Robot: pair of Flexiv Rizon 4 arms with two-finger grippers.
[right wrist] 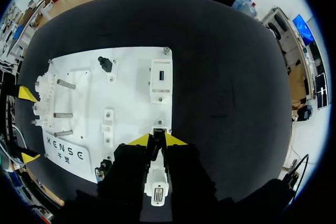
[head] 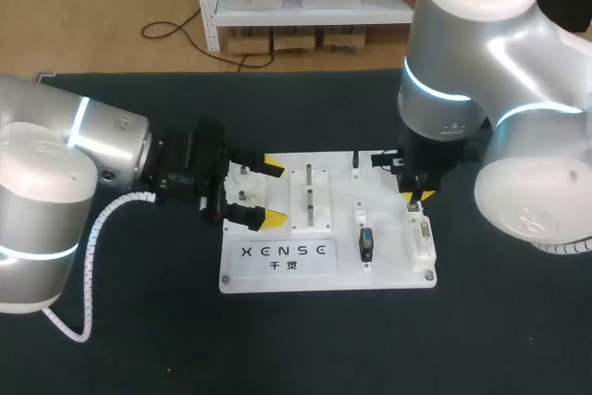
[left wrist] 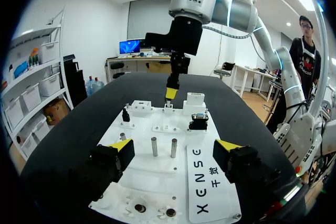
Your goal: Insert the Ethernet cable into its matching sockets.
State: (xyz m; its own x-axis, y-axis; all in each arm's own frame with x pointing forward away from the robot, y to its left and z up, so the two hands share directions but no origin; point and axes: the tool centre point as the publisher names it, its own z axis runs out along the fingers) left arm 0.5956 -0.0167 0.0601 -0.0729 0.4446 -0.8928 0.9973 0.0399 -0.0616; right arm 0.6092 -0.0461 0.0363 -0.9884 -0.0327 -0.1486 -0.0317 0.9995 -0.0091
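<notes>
The right gripper was clamped on a narrow dark piece, which I take for the Ethernet plug. It stood just before a small white socket on the white board. Such a plug is probably light and stiff, with a fragile clip, so holding its body by the flat sides seems best. In the head view, left of centre, the left gripper stood wide apart at the board's left edge.
</notes>
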